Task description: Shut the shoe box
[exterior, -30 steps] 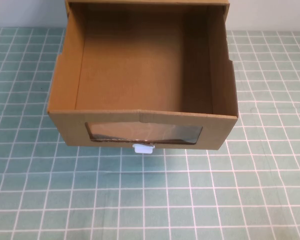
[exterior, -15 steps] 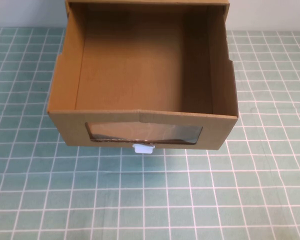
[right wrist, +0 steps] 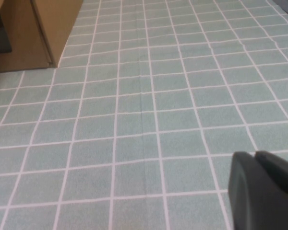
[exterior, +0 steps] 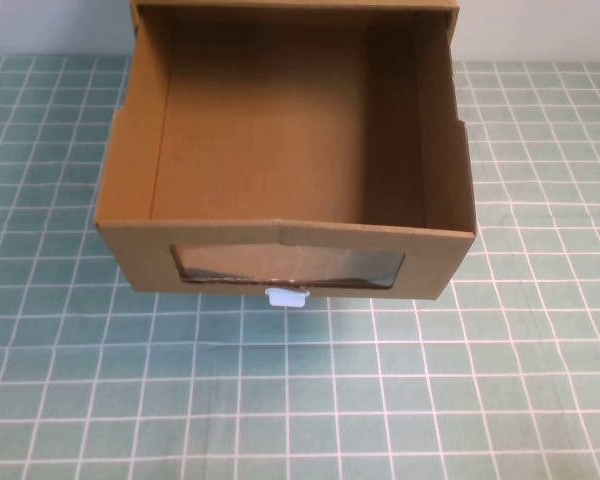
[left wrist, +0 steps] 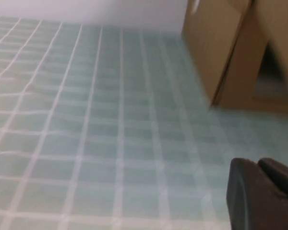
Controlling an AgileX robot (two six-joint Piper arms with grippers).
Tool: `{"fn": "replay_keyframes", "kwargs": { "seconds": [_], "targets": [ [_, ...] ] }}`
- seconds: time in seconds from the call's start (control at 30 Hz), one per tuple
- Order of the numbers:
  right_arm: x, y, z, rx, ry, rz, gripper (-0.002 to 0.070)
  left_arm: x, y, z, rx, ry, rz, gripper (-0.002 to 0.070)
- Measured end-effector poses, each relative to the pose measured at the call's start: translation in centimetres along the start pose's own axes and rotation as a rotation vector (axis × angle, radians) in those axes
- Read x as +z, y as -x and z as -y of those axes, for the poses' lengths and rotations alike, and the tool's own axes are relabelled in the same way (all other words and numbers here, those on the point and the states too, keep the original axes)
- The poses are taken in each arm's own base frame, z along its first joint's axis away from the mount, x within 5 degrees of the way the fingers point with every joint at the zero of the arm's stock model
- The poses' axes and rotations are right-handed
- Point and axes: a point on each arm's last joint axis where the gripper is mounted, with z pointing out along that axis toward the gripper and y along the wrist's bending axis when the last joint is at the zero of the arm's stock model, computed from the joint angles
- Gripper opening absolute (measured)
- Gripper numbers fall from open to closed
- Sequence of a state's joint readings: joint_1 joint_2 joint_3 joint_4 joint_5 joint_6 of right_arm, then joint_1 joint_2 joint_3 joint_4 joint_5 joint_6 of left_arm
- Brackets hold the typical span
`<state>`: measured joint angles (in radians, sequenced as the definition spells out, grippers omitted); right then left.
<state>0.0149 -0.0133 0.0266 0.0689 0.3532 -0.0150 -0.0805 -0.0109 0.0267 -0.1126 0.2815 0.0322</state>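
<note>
Both tools, left tool (left wrist: 264, 191) and right tool (right wrist: 264, 187), hover off the surface (exterior: 480, 400), grip state unclear, while the light, easily dented shoe box (exterior: 285, 245), upper centre, gapes open, best pushed flat on its front panel.

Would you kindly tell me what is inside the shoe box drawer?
The shoe box drawer shows only bare cardboard; the strip behind its front wall is hidden. Left gripper and right gripper sit apart, low over the table.

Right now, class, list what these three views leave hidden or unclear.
- Shoe box: its outer sleeve is cut off by the high view's top edge.
- Behind the window: glare hides it.
- Left gripper and right gripper: only a dark corner shows in each wrist view; both lie outside the high view.
</note>
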Motion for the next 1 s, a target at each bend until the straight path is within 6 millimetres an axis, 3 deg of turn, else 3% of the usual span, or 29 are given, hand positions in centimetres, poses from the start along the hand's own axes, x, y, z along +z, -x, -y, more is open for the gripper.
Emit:
{"fn": "replay_keyframes", "kwargs": {
  "seconds": [0.17, 0.4, 0.53, 0.67, 0.77, 0.87, 1.0],
  "targets": [
    [0.0, 0.0, 0.0, 0.000, 0.000, 0.000, -0.0012, -0.1, 1.6, 0.2, -0.345, -0.053, 0.173, -0.0005],
    [0.0, 0.0, 0.0, 0.000, 0.000, 0.000, -0.0012, -0.4, 2.4, 0.1, -0.393, -0.057, 0.239, -0.0005],
    [0.0, 0.0, 0.0, 0.000, 0.000, 0.000, -0.0011, -1.2, 5.1, 1.1, -0.374, -0.108, 0.117, -0.0005],
    [0.0, 0.0, 0.0, 0.000, 0.000, 0.000, -0.0011, -1.0, 9.9, 2.1, -0.291, -0.140, -0.037, -0.0005],
    [0.0, 0.0, 0.0, 0.000, 0.000, 0.000, -0.0011, 0.5, 14.5, 2.8, -0.188, -0.163, -0.147, -0.0005],
    [0.0, 0.0, 0.0, 0.000, 0.000, 0.000, -0.0012, 3.2, 19.2, 3.3, -0.080, -0.193, -0.228, -0.0005],
    [0.0, 0.0, 0.0, 0.000, 0.000, 0.000, -0.0011, 8.7, 24.8, 4.1, 0.063, -0.266, -0.297, -0.0005]
  ]
}}
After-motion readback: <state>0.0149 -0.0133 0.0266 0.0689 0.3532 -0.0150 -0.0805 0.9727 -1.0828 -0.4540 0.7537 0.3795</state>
